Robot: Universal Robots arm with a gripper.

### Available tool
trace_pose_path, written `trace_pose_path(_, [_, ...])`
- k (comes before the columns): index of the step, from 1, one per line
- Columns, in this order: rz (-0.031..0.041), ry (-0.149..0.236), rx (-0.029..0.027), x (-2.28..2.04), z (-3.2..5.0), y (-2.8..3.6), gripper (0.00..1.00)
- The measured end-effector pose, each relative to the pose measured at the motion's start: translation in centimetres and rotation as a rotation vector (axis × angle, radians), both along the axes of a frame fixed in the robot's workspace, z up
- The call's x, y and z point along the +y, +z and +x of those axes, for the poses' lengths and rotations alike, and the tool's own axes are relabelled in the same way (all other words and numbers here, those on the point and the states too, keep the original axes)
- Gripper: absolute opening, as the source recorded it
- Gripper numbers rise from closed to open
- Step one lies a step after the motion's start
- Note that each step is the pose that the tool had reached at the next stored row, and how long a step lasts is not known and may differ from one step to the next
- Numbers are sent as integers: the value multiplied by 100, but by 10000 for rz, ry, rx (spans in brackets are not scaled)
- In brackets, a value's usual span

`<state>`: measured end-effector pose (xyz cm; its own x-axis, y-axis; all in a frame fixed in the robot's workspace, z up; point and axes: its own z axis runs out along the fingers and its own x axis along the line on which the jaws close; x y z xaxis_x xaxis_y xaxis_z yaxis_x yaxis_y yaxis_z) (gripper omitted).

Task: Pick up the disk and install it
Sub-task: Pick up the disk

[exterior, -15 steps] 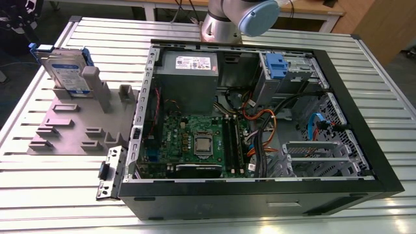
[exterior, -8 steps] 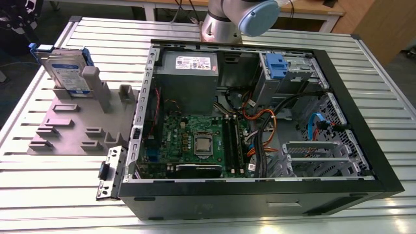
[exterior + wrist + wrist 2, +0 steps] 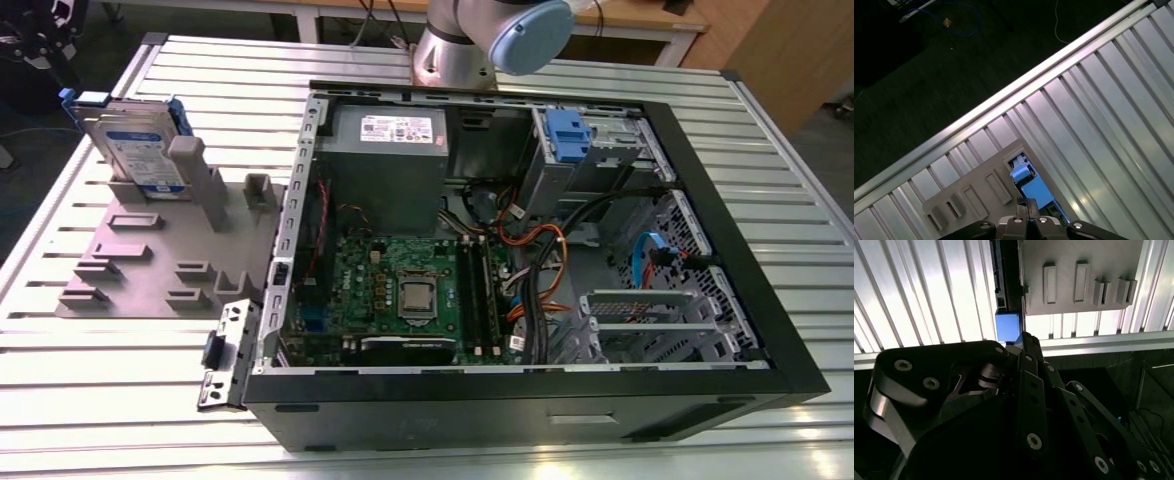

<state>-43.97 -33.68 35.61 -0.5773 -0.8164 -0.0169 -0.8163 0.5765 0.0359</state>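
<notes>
Disk (image 3: 134,145) upright in grey holder (image 3: 147,255), slatted metal table (image 3: 134,400), dark floor (image 3: 929,75), gripper (image 3: 1026,203) pressed together

No words or numbers can be read. Print on the disk (image 3: 139,150) and the power supply (image 3: 387,150) is too small.

A: Ribbed aluminium table (image 3: 801,200) all the way across, and the slats are throwing back a hard white glare.

B: Past its far edge there's a pale wooden bench (image 3: 641,15), with a wooden cabinet (image 3: 781,50) at the exterior view's right. In the first wrist view, dark floor (image 3: 929,90) lies beyond the table's rail.
</notes>
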Motion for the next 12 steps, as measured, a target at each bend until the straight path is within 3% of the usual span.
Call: trace_pose_path(12, [0, 325, 0, 0, 0, 0, 11])
